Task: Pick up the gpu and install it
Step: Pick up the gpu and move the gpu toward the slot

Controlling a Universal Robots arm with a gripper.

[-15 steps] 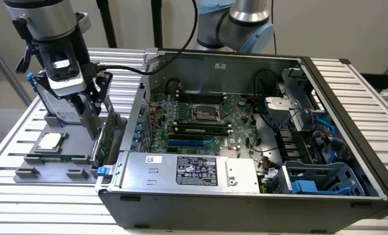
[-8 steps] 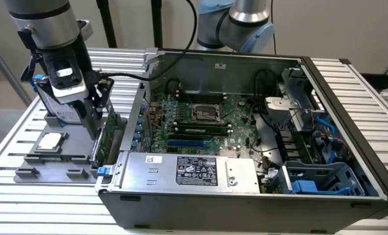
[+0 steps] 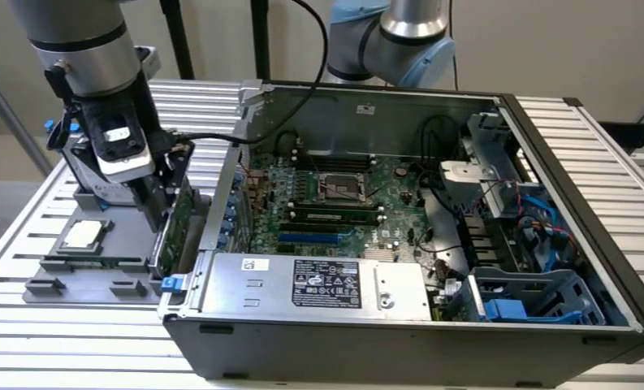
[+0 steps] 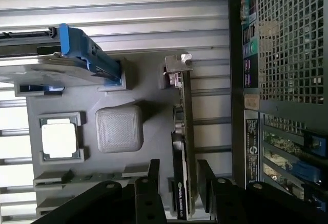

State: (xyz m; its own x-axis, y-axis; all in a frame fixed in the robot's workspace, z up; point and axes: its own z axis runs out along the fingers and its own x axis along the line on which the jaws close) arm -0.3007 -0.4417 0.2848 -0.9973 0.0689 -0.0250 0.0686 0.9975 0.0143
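Black hand (image 4: 178,165) straddles the edge-standing gpu (image 4: 184,111), fingers parted with gaps either side.

Matt tray (image 4: 87,101), seemingly plastic; gpu (image 4: 183,131) with shiny metal bracket (image 4: 178,62)

The gpu (image 4: 185,131) stands on edge, with only a narrow gap between it and the case wall (image 4: 237,106). One finger of the spread gripper (image 4: 179,168) sits in that gap and the other on the roomier side. There a strip of bare tray (image 4: 156,131) runs between gpu and block (image 4: 119,128), with the drive (image 4: 51,67) farther off. The case is open on top, and the blue slot (image 3: 316,238) lies unobstructed between PSU (image 3: 300,280) and memory sticks (image 3: 327,215). Cables (image 3: 538,219) and cage (image 3: 528,296) crowd the exterior view's right, and a second arm (image 3: 403,41) hangs over the far wall
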